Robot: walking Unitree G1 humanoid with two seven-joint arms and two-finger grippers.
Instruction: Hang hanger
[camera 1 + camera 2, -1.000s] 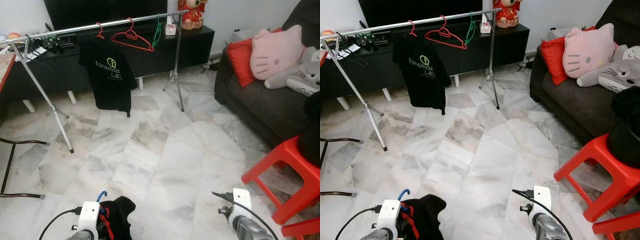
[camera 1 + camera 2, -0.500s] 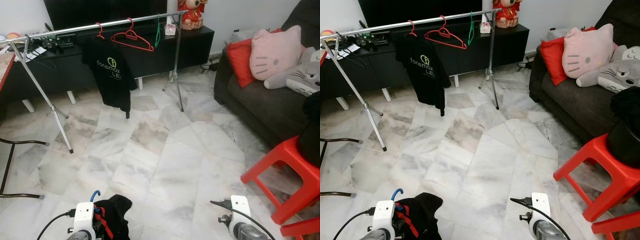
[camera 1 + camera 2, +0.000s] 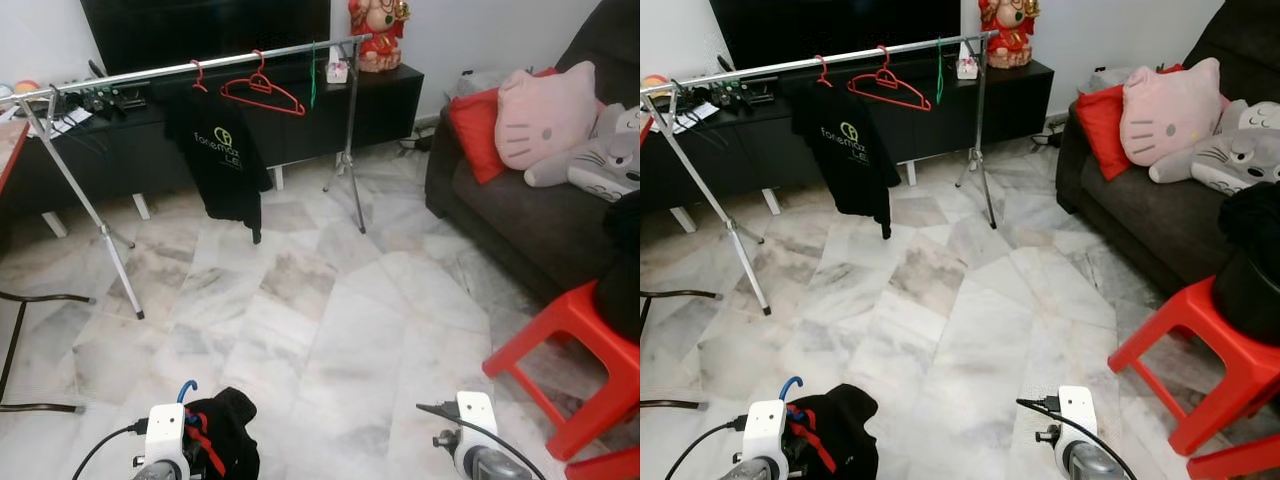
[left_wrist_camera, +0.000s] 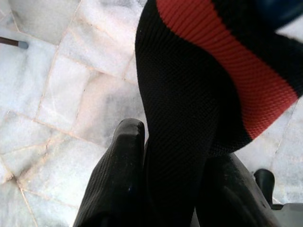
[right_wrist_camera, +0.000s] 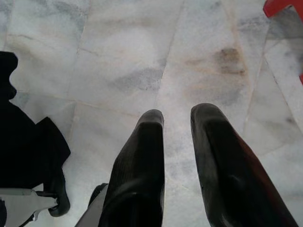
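Left claw (image 4: 165, 156) clamped on black-red garment (image 4: 199, 85) (blue hanger hook (image 3: 186, 389) attached); right claw (image 5: 177, 118) slightly parted, empty.

Blue-hooked hanger (image 3: 187, 391) carries a black garment with red stripe (image 4: 199, 80), bunched low at the left tool (image 4: 163, 156), fabric clamped between its fingers. Garment rail (image 3: 190, 68) stands well apart across the marble floor, holding a black printed T-shirt (image 3: 222, 160), an empty red hanger (image 3: 262, 92) and a green hanger (image 3: 313, 75).
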